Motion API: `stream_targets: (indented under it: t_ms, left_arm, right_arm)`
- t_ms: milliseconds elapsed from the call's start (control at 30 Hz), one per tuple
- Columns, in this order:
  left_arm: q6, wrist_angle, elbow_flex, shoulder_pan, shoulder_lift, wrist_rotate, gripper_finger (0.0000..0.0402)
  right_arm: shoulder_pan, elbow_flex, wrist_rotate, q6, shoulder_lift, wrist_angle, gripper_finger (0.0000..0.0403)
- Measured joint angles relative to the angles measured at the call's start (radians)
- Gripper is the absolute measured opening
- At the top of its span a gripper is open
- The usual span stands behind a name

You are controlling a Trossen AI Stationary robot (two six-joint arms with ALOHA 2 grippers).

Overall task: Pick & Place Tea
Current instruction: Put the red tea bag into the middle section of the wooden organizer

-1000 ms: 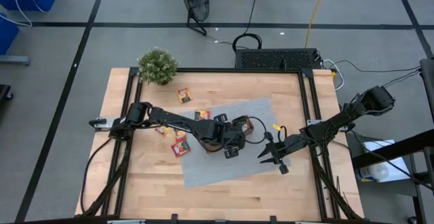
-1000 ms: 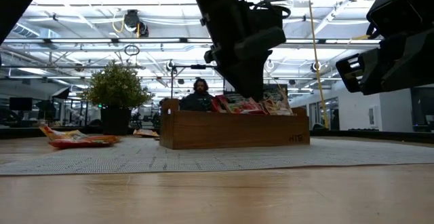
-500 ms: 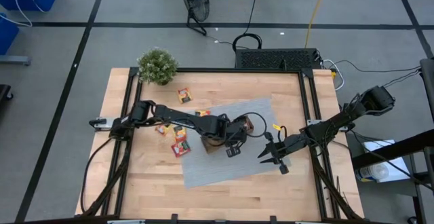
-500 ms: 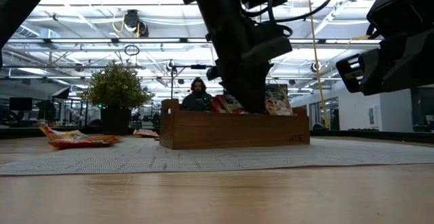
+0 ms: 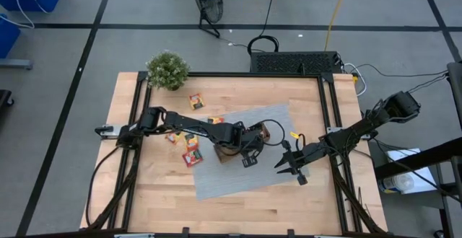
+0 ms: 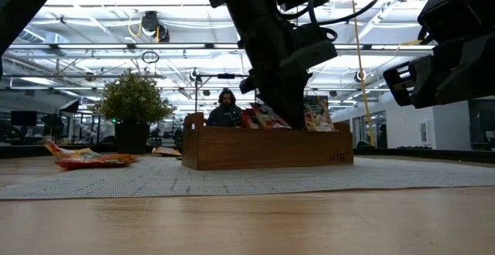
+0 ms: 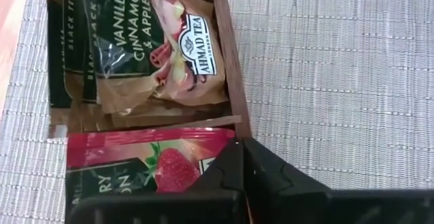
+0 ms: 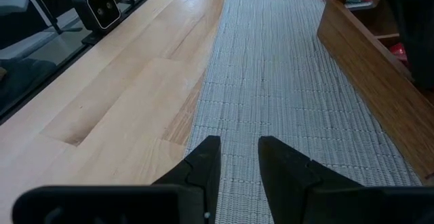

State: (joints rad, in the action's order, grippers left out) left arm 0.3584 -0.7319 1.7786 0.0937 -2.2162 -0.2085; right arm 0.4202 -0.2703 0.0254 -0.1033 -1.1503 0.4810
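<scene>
Your left hand (image 7: 237,157) sits pinched on a red tea packet (image 7: 146,166) over the tray (image 7: 230,68), brown packets (image 7: 169,47) already filed just ahead, several loose ones (image 5: 192,151) still behind on the worktop (image 5: 144,187); right hand (image 8: 234,159), slightly parted, holds nothing.

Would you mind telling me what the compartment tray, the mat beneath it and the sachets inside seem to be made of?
The tray looks like brown wood with a smooth, matt finish: its walls show grain. The mat appears to be a woven grey textile or vinyl, with fine ribbed lines. The tea sachets look like glossy printed foil or plastic film, judging by their sheen and crinkles.
</scene>
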Motion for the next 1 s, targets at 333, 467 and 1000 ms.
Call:
stream_targets:
  t_ms: [333, 467, 1000]
  left_arm:
    - [-0.016, -0.029, -0.006, 0.01, 0.055, -0.015, 0.0007]
    - [-0.015, -0.037, -0.005, 0.016, 0.067, -0.066, 0.0004]
    - [0.012, -0.012, -0.047, 0.008, 0.046, -0.052, 0.0005]
  right_arm:
    - [0.0, 0.0, 0.0, -0.001, 0.0, 0.0, 0.0091]
    - [0.0, 0.0, 0.0, -0.001, 0.0, -0.002, 0.0091]
    - [0.0, 0.0, 0.0, -0.001, 0.0, -0.002, 0.0091]
